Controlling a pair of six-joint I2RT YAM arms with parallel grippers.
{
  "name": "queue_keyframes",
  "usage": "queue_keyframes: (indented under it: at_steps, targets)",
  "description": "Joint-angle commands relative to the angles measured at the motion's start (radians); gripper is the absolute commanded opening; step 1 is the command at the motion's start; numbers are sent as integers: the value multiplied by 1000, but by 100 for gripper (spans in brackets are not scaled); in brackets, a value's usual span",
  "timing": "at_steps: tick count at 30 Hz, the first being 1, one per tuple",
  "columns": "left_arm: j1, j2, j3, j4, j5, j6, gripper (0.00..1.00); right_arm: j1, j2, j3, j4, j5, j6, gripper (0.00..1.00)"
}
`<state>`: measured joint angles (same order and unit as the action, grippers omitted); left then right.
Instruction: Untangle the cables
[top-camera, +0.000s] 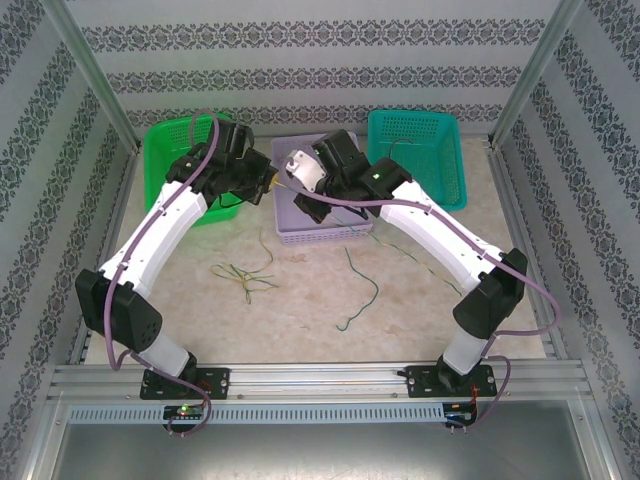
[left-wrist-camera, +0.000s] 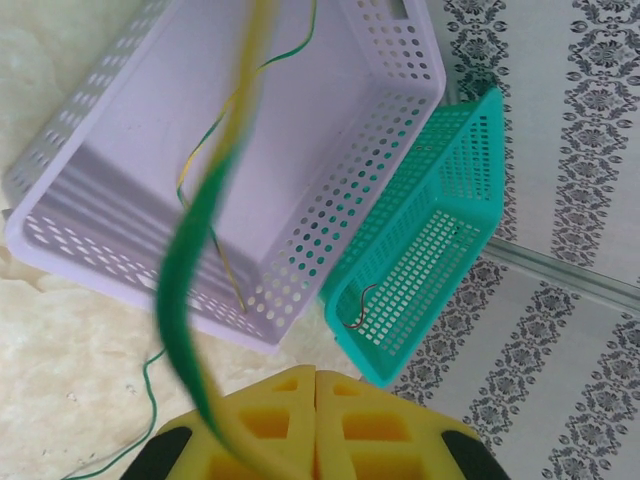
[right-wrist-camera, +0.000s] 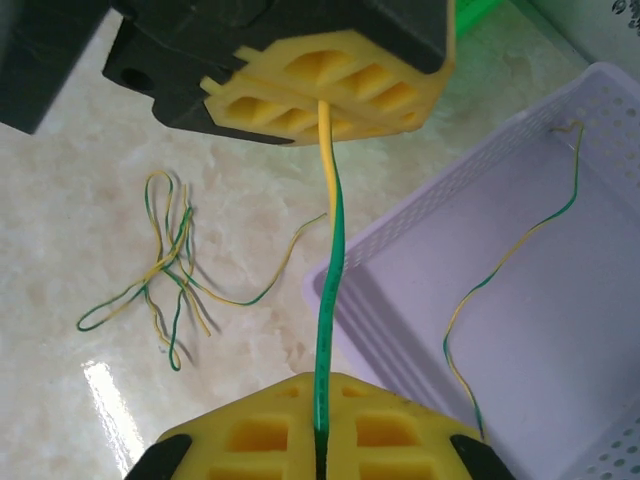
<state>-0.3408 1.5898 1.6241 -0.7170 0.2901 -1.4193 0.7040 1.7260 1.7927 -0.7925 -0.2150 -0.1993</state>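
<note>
Two clenched hands, left hand (right-wrist-camera: 325, 100) and right hand (right-wrist-camera: 320, 440), stretch one limp, light yellow-green cable (right-wrist-camera: 330, 250) over the ten o'clock side of the lilac plastic basket (right-wrist-camera: 560, 400); likely slippery, so grip near its ends.

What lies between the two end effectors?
In the right wrist view, one yellow-green cable runs straight from the left end effector to the right end effector.

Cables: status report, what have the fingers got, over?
Left gripper and right gripper both shut on one yellow-green cable, stretched straight between them. Tangled bunch loose on table; another cable lies in lilac basket. Nothing in the way.
</note>
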Motion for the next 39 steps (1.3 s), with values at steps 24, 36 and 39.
queue_keyframes:
  at_steps: [24,36,39]
  targets:
    - [78,141,251,-22,28,92,0,-117,-98,-214,26,28,300,2]
    - [75,65,81,28,65,-11,0,-213,-47,-82,118,300,504,0]
    - [57,19,-34,74,50,-120,0,-232,-38,-57,183,338,590,0]
